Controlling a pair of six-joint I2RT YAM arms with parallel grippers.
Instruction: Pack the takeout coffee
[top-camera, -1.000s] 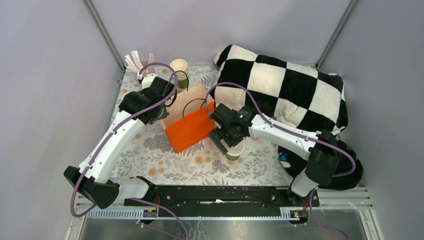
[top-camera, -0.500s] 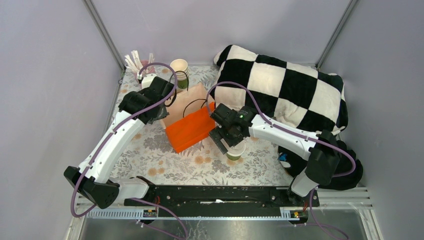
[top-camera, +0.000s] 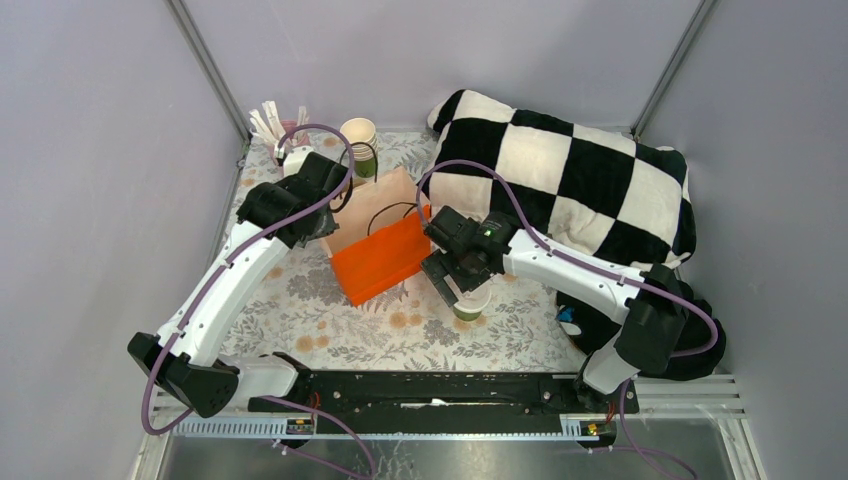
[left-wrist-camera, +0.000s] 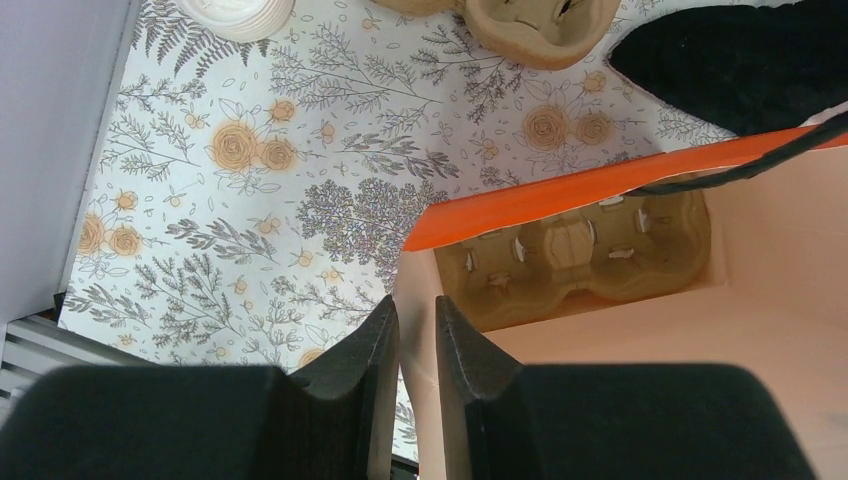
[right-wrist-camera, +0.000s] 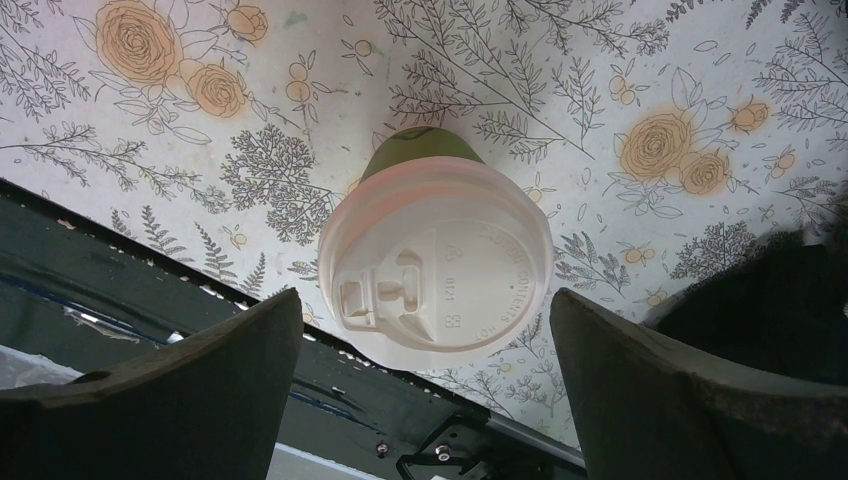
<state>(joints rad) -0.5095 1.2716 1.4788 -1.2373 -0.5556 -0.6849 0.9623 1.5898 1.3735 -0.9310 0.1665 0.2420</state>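
I see the takeout coffee (top-camera: 468, 303) just right of the orange bag (top-camera: 380, 258)
My right end effector (right-wrist-camera: 425, 300) straddles it, spread wide; my left end effector (left-wrist-camera: 412, 370) is clamped on the bag's rim.

A bag (top-camera: 380, 262) holding a cup carrier (left-wrist-camera: 575, 258) is set at the middle of the table (top-camera: 330, 320), the takeout coffee (top-camera: 468, 305) just right of it, a cup stack (top-camera: 359, 138) behind it at the far edge.

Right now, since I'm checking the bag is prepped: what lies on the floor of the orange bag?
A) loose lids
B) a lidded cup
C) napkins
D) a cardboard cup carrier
D: the left wrist view looks down into the orange bag and shows a molded cardboard cup carrier on its floor.
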